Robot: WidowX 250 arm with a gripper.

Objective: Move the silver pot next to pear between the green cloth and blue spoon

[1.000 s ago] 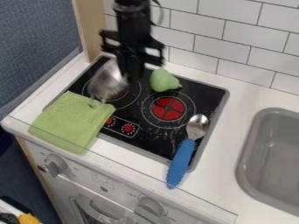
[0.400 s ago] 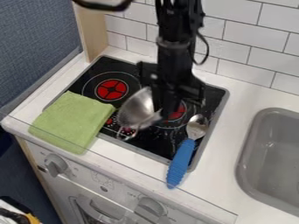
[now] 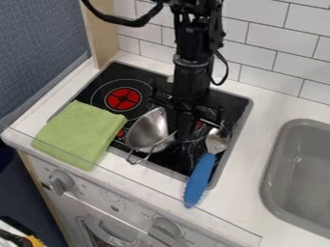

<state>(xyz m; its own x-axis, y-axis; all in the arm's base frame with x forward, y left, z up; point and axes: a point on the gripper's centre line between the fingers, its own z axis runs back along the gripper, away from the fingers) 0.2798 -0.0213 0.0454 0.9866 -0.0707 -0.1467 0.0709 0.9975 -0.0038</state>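
The black gripper (image 3: 182,130) hangs over the front right part of the stove, shut on the right-hand rim of the silver pot (image 3: 148,129). The pot is tilted, its opening facing up and left and its wire handle towards the stove's front edge. To its left lies the folded green cloth (image 3: 80,134). The blue spoon (image 3: 200,178) lies on the right, bowl on the stove and handle over the counter. The arm hides nearly all of the pear; a sliver of pear (image 3: 170,78) shows left of it.
The black stove top (image 3: 106,80) has a red burner (image 3: 124,99) at its back left. A tiled wall (image 3: 264,53) stands behind, a grey sink (image 3: 303,169) lies right, and a clear guard runs along the counter's front.
The gripper has carried the silver pot right and towards the front, from the back left burner to between cloth and spoon. Most recently the pot moved slightly lower. The arm now covers the pear.
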